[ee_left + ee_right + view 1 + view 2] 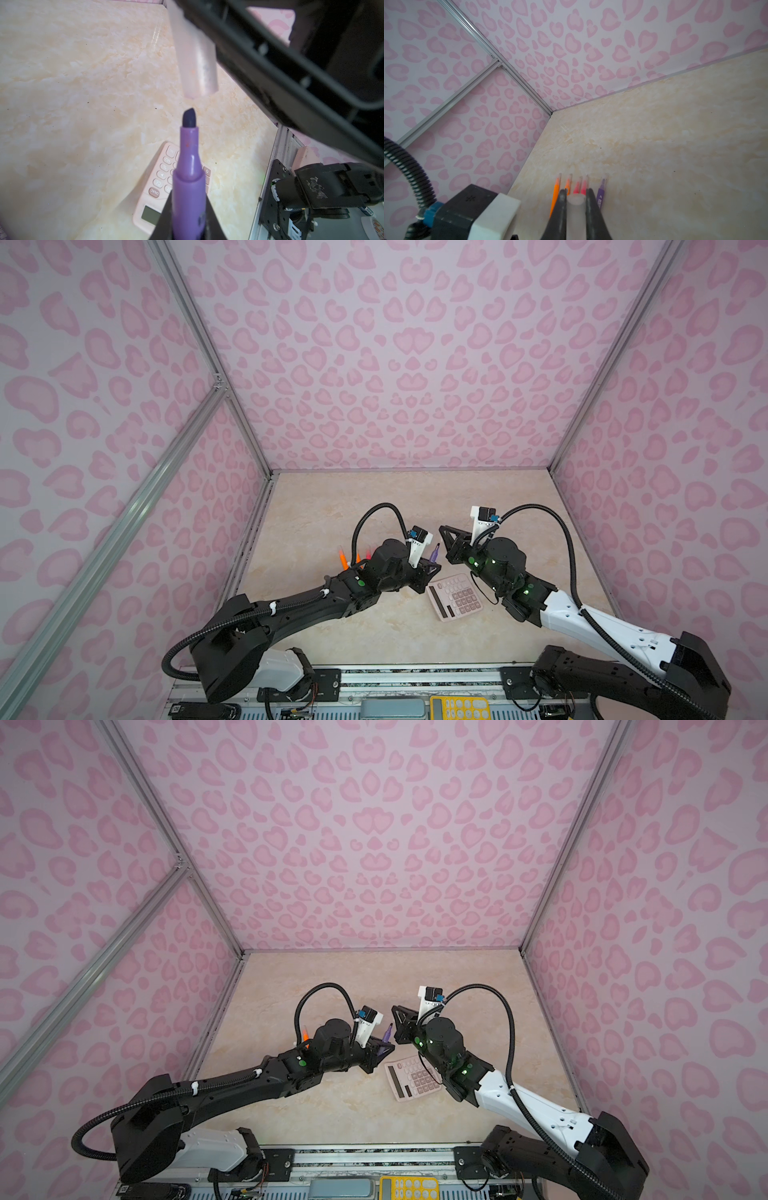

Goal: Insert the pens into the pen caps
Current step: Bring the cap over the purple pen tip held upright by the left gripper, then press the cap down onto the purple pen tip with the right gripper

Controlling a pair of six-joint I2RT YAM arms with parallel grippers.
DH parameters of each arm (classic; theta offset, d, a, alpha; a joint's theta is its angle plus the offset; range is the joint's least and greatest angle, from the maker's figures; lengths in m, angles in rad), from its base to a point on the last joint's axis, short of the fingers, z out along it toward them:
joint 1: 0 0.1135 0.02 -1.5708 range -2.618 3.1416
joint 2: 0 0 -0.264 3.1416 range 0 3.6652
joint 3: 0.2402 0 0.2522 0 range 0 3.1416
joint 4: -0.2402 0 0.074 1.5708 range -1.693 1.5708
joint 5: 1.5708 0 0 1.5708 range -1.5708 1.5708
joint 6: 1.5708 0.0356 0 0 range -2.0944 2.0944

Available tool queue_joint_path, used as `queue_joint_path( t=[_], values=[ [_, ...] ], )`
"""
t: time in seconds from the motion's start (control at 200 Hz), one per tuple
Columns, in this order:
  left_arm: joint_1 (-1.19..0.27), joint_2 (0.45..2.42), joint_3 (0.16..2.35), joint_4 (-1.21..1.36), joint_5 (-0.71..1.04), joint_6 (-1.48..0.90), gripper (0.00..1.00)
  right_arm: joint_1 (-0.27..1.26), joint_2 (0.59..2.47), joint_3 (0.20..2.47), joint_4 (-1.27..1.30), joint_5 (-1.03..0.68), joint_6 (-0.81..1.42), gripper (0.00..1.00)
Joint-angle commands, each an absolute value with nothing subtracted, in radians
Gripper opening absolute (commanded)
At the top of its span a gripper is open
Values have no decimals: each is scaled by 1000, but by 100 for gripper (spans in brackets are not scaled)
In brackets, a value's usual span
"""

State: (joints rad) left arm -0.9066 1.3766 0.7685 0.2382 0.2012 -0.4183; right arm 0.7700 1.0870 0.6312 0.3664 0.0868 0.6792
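My left gripper is clamped around the barrel of a purple pen, whose dark tip is bare and points out past the jaws. My right gripper pinches a clear cap between its fingers, open mouth turned toward that tip. From the left wrist camera the tip sits just short of the cap's mouth with a sliver of table between them. I think they are apart, but depth is hard to judge there. In both top views the two grippers meet nose to nose above the middle of the table, with the pink calculator lying flat just below them. On the left arm's side, a row of pens lies side by side on the table: two orange pens, two pink-red pens and a second purple pen. Each shows a clear sleeve over its far end.
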Motion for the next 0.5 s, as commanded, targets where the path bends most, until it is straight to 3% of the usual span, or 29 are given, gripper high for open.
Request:
queue_joint_path(
  t=[0.0, 0.495],
  values=[
    [-907, 1381, 780, 270, 200, -416, 3, 783, 1105, 635, 417, 116, 686, 0],
    [-907, 1358, 777, 238, 107, -423, 3, 841, 1143, 619, 435, 161, 719, 0]
  ],
)
